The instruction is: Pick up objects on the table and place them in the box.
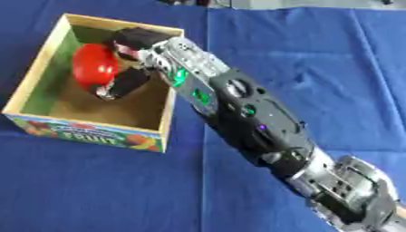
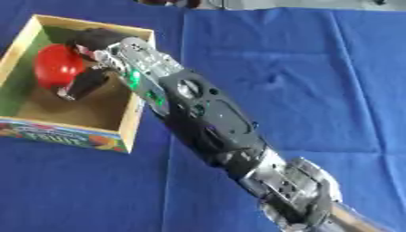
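Lowest in the frame, at the bottom right, is my right arm's silver elbow joint; from there the black forearm [image 1: 253, 118] runs diagonally up to the upper left, over the blue cloth [image 1: 317, 54]; the right hand [image 1: 131, 59] is down inside the wooden box [image 1: 171, 115], its fingers and thumb curled round the red object [image 1: 95, 67]; it looks like an apple or tomato, though I can't say which; it sits in the upper left of the box, clear of the green-lined far wall, and whether it already touches the floor I can't tell from up here.

What worries me now: the wrist hangs right over the box's right wall; if I pull back low, the forearm could catch that rim and drag or tip the box; and if the fingers spread while the round thing is off the floor, it may roll about inside; I judge it would stay in, given the high walls.

Between the eyes: my left eye shows the printed label on the front wall in full; my right eye cuts the box's left side off, but gives more bare cloth at the right; my left hand shows in neither.
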Tool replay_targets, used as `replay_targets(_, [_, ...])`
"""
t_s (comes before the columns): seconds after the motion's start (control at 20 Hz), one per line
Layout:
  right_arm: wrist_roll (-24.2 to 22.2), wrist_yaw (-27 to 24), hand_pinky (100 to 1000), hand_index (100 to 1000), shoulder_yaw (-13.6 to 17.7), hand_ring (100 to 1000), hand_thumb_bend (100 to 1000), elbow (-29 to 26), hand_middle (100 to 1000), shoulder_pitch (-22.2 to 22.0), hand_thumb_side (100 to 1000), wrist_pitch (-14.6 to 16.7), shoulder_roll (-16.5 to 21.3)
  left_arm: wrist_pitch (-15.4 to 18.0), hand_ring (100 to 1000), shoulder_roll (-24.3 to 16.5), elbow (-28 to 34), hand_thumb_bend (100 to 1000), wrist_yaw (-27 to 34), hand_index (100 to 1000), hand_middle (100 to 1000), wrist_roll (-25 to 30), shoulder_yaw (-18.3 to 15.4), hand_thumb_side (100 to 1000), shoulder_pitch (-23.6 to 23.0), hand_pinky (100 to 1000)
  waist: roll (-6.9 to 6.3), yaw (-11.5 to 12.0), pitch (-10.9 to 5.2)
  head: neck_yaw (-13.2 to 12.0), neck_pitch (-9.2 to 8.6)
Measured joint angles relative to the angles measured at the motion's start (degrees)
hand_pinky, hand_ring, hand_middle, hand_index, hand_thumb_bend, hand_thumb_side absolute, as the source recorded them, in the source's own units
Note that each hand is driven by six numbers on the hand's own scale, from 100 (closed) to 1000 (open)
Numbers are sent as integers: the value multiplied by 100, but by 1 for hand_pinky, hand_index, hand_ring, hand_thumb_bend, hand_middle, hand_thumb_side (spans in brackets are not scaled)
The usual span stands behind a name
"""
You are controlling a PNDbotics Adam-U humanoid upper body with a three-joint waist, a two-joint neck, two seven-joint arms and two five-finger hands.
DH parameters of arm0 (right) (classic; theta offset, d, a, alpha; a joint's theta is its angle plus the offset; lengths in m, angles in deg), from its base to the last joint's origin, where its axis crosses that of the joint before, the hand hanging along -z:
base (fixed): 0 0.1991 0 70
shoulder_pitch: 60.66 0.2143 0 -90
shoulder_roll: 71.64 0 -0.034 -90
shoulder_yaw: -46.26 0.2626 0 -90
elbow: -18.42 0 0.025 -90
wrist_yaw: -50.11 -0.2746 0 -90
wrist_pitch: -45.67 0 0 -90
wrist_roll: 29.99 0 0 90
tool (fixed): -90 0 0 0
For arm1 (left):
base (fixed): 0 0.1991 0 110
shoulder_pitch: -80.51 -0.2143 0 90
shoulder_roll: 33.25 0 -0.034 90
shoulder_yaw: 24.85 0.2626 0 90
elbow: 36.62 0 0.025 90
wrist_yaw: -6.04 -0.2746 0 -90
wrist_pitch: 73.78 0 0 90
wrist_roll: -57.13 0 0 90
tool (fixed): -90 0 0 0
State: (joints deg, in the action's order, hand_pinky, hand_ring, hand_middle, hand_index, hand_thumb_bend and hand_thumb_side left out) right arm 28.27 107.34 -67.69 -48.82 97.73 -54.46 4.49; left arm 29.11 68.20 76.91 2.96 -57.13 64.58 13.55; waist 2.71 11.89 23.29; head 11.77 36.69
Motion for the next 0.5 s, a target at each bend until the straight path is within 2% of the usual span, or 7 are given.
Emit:
replay_targets(0.3, [-19, 4, 816, 940, 135, 875, 618, -610, 853, 0, 762, -28, 273, 0, 846, 0, 0, 100, -1, 750, 788, 0, -1, 981, -3, 606, -6, -90, -3, -73, 1])
replay_targets(0.45, [72, -176, 797, 936, 340, 857, 593, -974, 842, 0, 796, -20, 545, -2, 846, 0, 0, 100, -4, 750, 789, -8, -1, 981, -30, 605, -18, -152, -21, -154, 4])
replay_targets(0.5, [127, -252, 778, 924, 428, 835, 503, -1096, 825, -1, 843, -15, 650, -4, 846, 0, 0, 100, -8, 750, 788, -13, -2, 980, -39, 605, -21, -173, -26, -178, 4])
